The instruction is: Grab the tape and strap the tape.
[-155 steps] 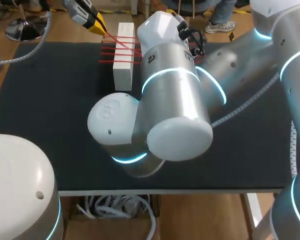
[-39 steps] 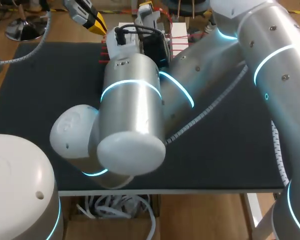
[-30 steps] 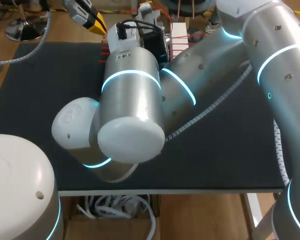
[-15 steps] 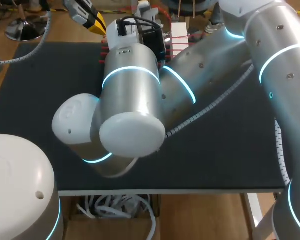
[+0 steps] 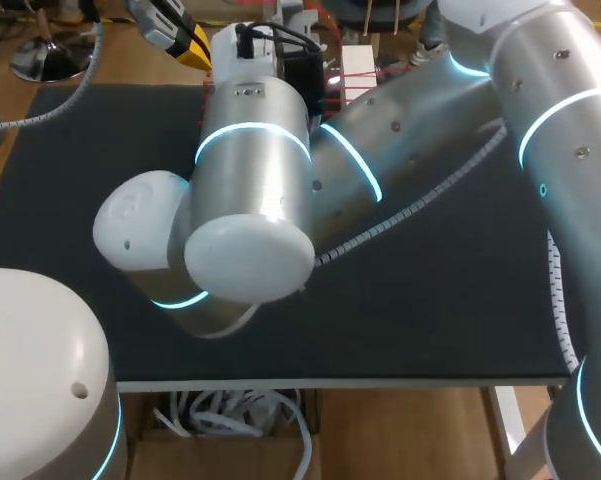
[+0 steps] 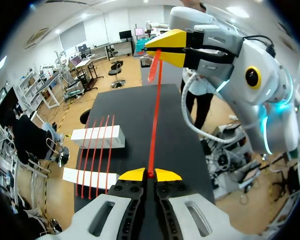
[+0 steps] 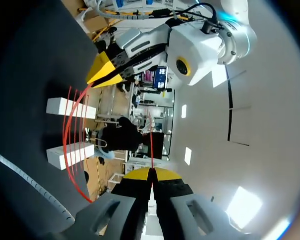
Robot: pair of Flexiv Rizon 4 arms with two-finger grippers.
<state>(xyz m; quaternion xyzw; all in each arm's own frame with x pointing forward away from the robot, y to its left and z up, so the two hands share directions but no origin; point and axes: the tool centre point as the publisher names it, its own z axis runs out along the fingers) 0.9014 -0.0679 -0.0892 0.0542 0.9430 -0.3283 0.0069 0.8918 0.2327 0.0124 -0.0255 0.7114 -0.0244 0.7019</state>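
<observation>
Right arm (image 5: 250,200) swung left over the white blocks (image 6: 97,136); left gripper (image 6: 150,174) and right gripper (image 7: 150,173) both clamped on red tape (image 6: 154,115).

This is a robotics lab. Two brushed-silver robot arms with white joint caps and glowing cyan rings, the right arm (image 5: 250,170) and the left arm (image 5: 40,370), stand over a matt-black table top (image 5: 460,300). A ribbed white cable conduit (image 5: 410,213) runs along the right one; the left gripper (image 6: 150,175) and right gripper (image 7: 150,175) are grey metal with yellow tips.
</observation>
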